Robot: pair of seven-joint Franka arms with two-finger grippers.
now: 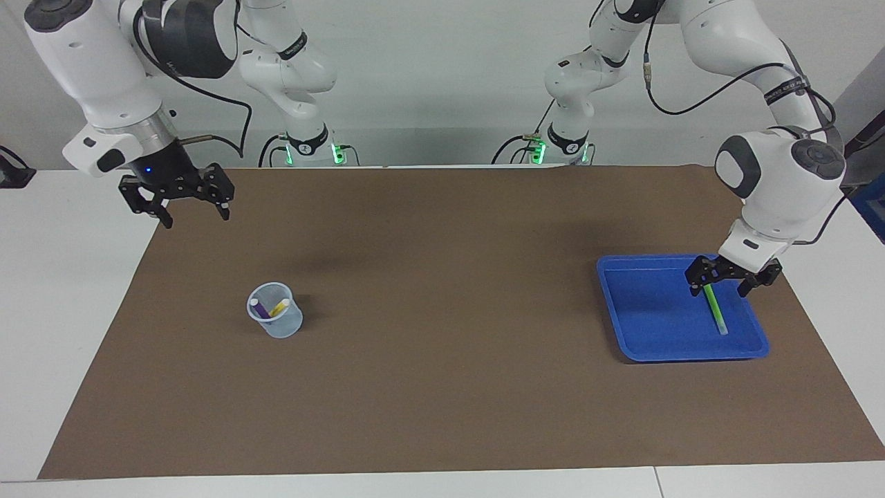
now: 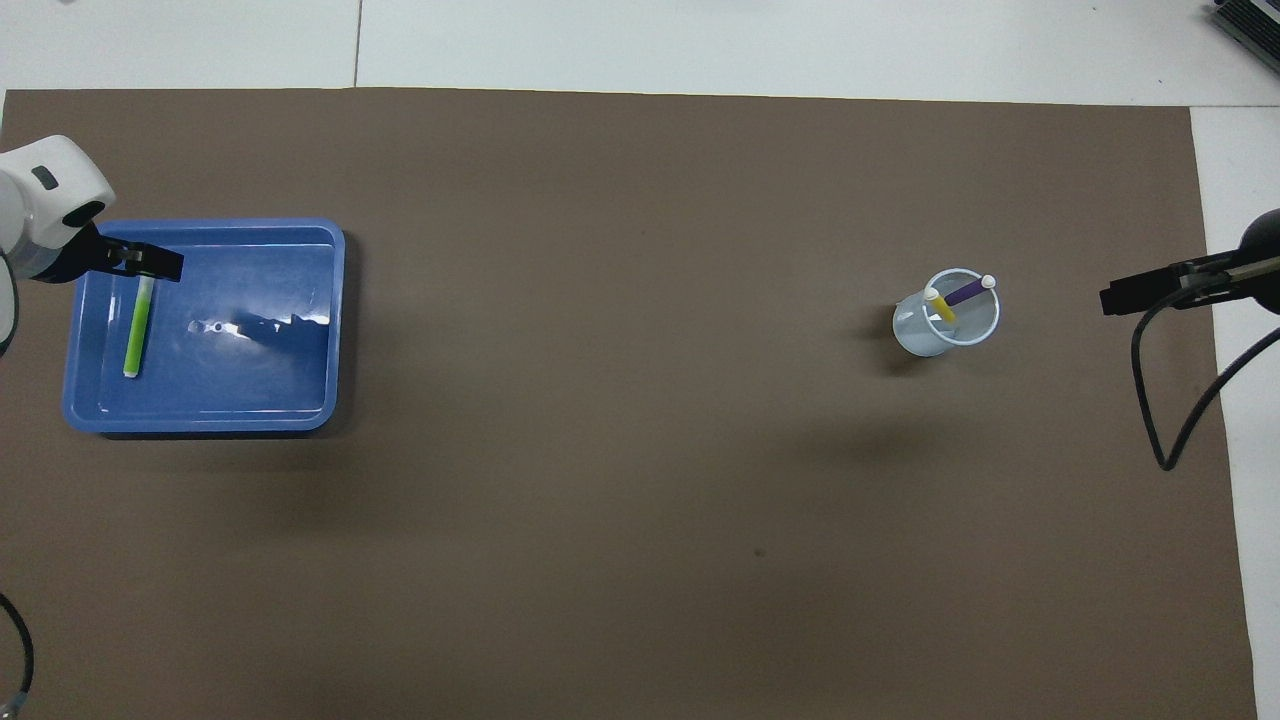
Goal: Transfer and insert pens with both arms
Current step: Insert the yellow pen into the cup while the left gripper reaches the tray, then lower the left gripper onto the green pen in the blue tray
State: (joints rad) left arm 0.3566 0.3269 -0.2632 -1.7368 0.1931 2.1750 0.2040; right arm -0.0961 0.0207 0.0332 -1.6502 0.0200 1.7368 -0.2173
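Observation:
A green pen [image 1: 715, 311] lies in the blue tray [image 1: 691, 354] at the left arm's end of the table. My left gripper [image 1: 719, 290] is low over the tray, open, its fingers still above the pen. In the overhead view the left gripper [image 2: 150, 265] covers the end of the green pen [image 2: 135, 335] farther from the robots. A purple pen [image 1: 261, 311] and a yellow pen [image 1: 278, 308] stand leaning in a clear cup [image 1: 275, 319] toward the right arm's end. My right gripper [image 1: 196, 220] is open and empty, raised over the mat's edge.
A brown mat [image 1: 442, 387] covers the table, white table surface showing around it. The tray [image 2: 200, 420] holds only the green pen. The cup [image 2: 945, 325] stands alone on the mat. A black cable [image 2: 1165, 440] hangs from the right arm.

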